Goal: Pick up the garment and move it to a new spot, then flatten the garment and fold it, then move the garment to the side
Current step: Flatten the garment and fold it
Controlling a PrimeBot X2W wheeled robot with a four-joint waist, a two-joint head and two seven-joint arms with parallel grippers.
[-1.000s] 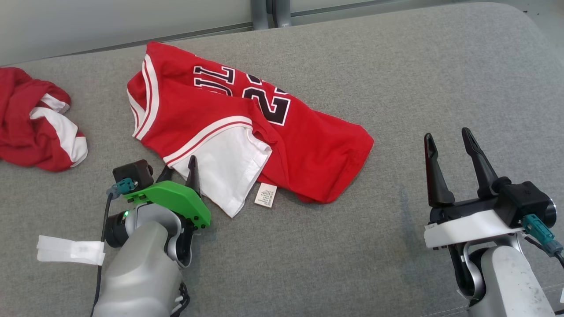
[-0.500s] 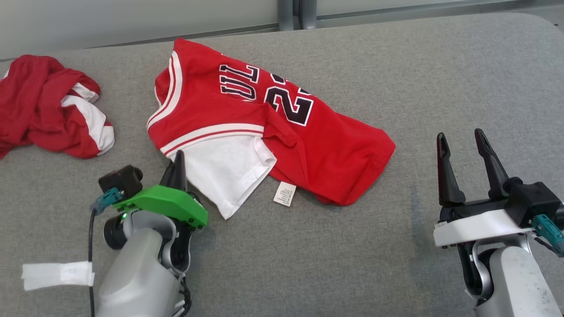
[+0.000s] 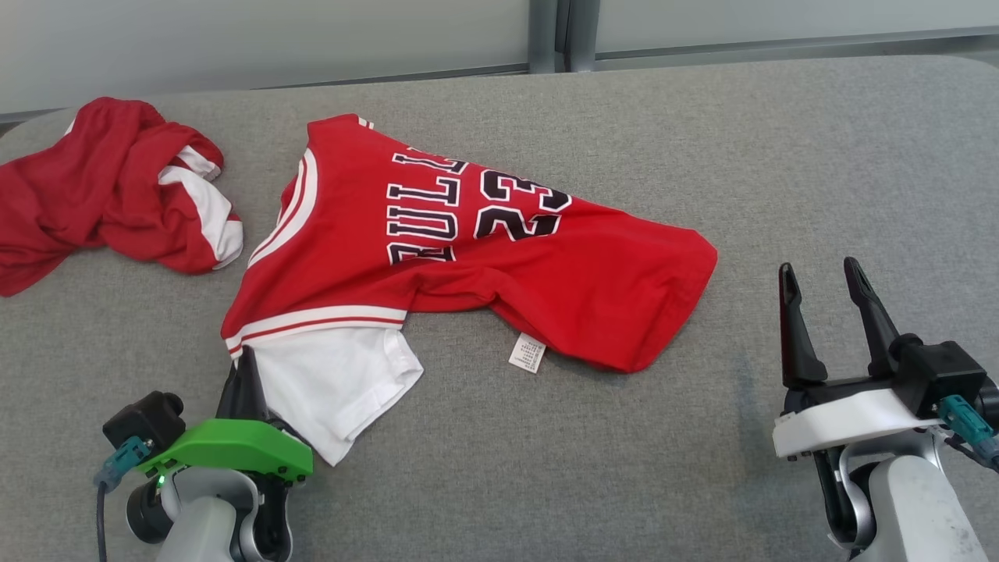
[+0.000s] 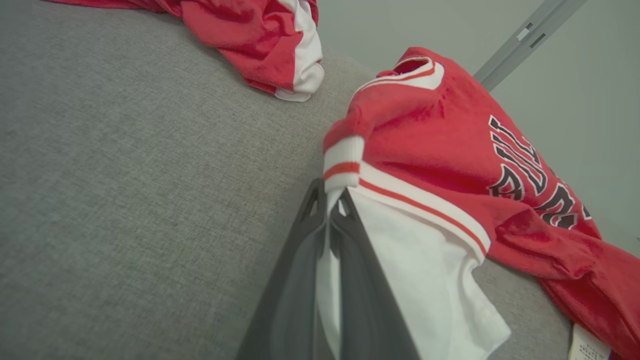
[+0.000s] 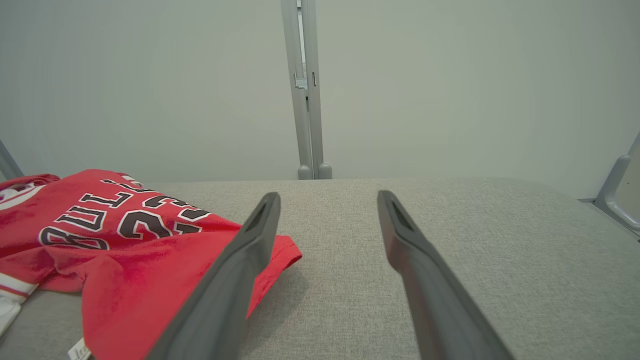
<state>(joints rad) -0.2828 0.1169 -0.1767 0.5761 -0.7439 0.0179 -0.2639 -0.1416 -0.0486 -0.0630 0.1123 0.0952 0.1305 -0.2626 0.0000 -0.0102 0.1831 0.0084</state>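
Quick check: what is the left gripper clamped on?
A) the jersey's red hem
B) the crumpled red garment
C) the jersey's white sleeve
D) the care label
C: the left wrist view shows the left gripper shut, with the white sleeve pinched between its fingers, just below the red-striped trim.

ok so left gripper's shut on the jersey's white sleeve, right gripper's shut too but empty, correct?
Not quite: the right gripper is open, not shut. The right wrist view shows its jaws spread with nothing between them. The left gripper is shut on the white sleeve of the jersey.
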